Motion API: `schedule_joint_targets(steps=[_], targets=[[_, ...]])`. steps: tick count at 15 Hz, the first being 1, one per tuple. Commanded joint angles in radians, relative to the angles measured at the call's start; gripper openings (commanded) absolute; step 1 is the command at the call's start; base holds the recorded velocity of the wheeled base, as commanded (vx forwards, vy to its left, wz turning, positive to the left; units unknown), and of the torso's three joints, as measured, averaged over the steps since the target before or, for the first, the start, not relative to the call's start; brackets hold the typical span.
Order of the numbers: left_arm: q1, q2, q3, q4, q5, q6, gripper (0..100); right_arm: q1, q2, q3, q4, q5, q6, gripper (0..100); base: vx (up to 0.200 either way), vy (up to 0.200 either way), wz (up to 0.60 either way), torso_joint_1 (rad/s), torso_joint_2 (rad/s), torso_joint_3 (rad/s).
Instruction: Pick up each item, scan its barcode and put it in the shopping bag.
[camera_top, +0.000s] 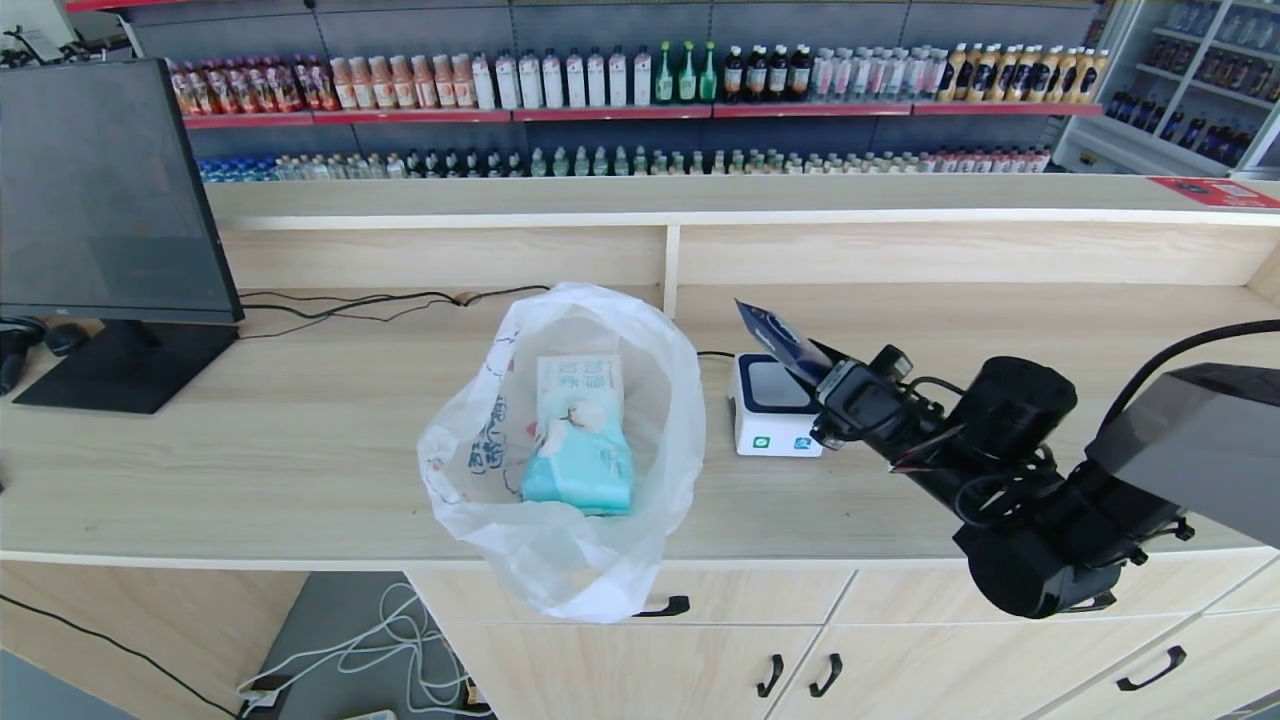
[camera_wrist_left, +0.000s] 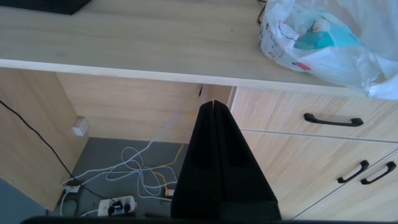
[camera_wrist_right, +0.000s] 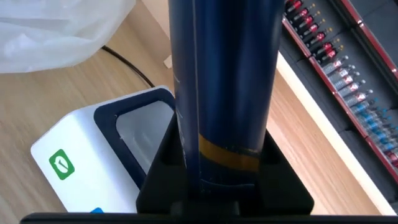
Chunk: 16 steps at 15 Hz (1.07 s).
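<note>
My right gripper (camera_top: 822, 372) is shut on a dark blue pouch (camera_top: 778, 338), holding it tilted just above the white barcode scanner (camera_top: 770, 408) on the counter. In the right wrist view the blue pouch (camera_wrist_right: 224, 81) stands between the black fingers (camera_wrist_right: 283, 165), over the scanner (camera_wrist_right: 81, 155) and its dark window. A clear plastic shopping bag (camera_top: 575, 440) sits open at the counter's front edge with a teal and white pack (camera_top: 580, 440) inside. My left gripper (camera_wrist_left: 214, 106) is shut and empty, back from the counter's front edge, with the bag (camera_wrist_left: 323, 37) ahead to the right.
A black monitor (camera_top: 105, 200) stands at the counter's left end with cables (camera_top: 350, 300) running behind it. A raised wooden shelf (camera_top: 700, 215) backs the counter. Drawers with black handles (camera_top: 800, 675) lie below, and loose cables (camera_wrist_left: 124, 180) on the floor.
</note>
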Motion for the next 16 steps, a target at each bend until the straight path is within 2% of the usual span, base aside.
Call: schedule_joint_targets(steps=[1, 8, 12, 16], targets=[[0.0, 0.0, 0.0, 0.0, 0.0, 0.0, 0, -0.001, 0.006, -0.045, 0.006, 0.001, 0.003, 0, 0.0, 0.0, 0.0, 0.0, 0.0, 0.0], [0.0, 0.0, 0.0, 0.0, 0.0, 0.0, 0, 0.005, 0.008, -0.045, 0.012, -0.002, 0.01, 0, 0.0, 0.0, 0.0, 0.0, 0.0, 0.0], [0.0, 0.0, 0.0, 0.0, 0.0, -0.002, 0, 0.035, 0.005, -0.047, -0.003, -0.019, 0.073, 0, 0.0, 0.0, 0.0, 0.0, 0.0, 0.0], [0.0, 0.0, 0.0, 0.0, 0.0, 0.0, 0, 0.053, 0.009, -0.045, -0.002, -0.021, 0.081, 0, 0.0, 0.0, 0.0, 0.0, 0.0, 0.0]])
